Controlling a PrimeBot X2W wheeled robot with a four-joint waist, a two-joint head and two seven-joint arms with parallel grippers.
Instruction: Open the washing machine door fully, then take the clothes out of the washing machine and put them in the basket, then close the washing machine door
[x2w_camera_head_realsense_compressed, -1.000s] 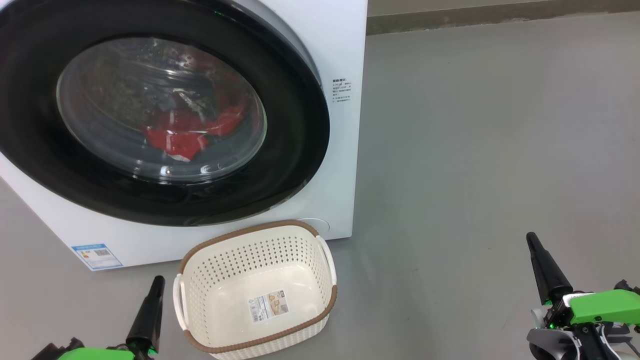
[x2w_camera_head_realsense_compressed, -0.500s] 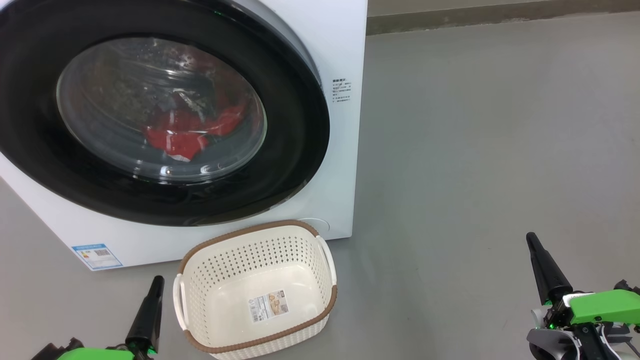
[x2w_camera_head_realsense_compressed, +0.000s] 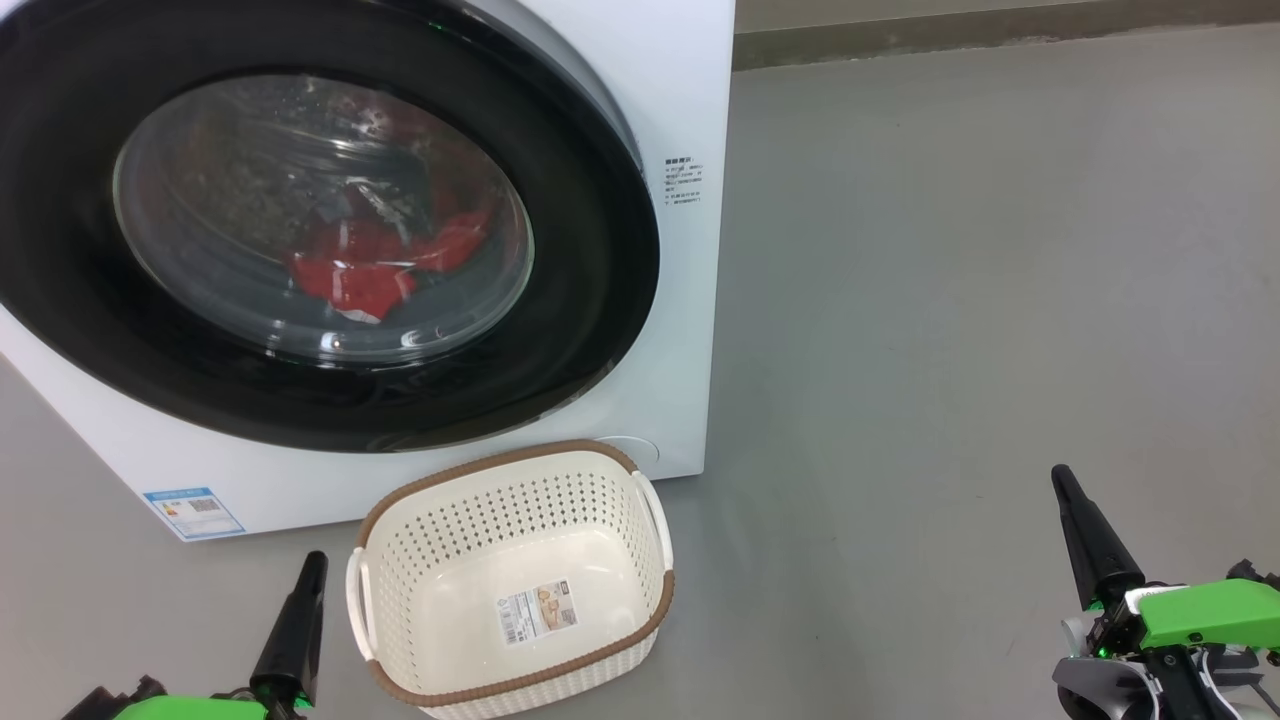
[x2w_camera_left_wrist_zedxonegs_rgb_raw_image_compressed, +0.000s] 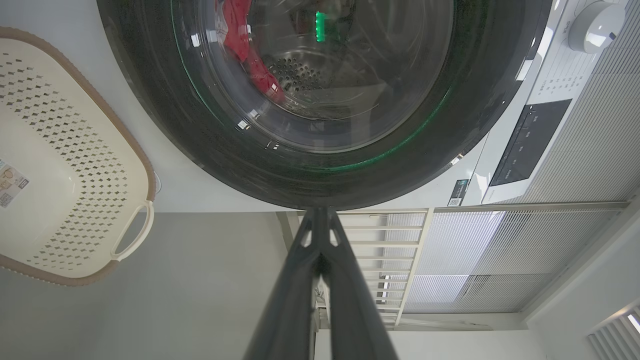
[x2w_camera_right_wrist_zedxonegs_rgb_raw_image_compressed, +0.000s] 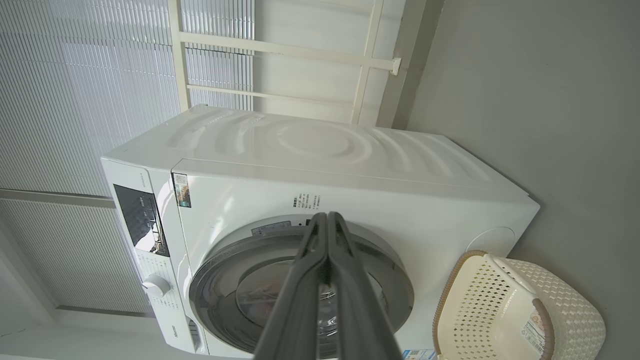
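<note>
The white washing machine (x2w_camera_head_realsense_compressed: 680, 90) stands at the upper left of the head view, its black-rimmed round door (x2w_camera_head_realsense_compressed: 590, 260) slightly ajar. Red clothes (x2w_camera_head_realsense_compressed: 370, 265) lie in the drum behind the glass, also seen as clothes (x2w_camera_left_wrist_zedxonegs_rgb_raw_image_compressed: 245, 45) in the left wrist view. The cream basket (x2w_camera_head_realsense_compressed: 655, 590) sits on the floor just in front of the machine, with only a paper label in it. My left gripper (x2w_camera_head_realsense_compressed: 312, 562) is shut, low at the basket's left. My right gripper (x2w_camera_head_realsense_compressed: 1060, 478) is shut, far right over bare floor. Both hold nothing.
Grey floor (x2w_camera_head_realsense_compressed: 950, 300) stretches to the right of the machine, ending at a wall base (x2w_camera_head_realsense_compressed: 1000, 25). The right wrist view shows the machine (x2w_camera_right_wrist_zedxonegs_rgb_raw_image_compressed: 350, 165), its control panel (x2w_camera_right_wrist_zedxonegs_rgb_raw_image_compressed: 140, 215) and dial, white blinds behind it, and the basket (x2w_camera_right_wrist_zedxonegs_rgb_raw_image_compressed: 575, 310) beside it.
</note>
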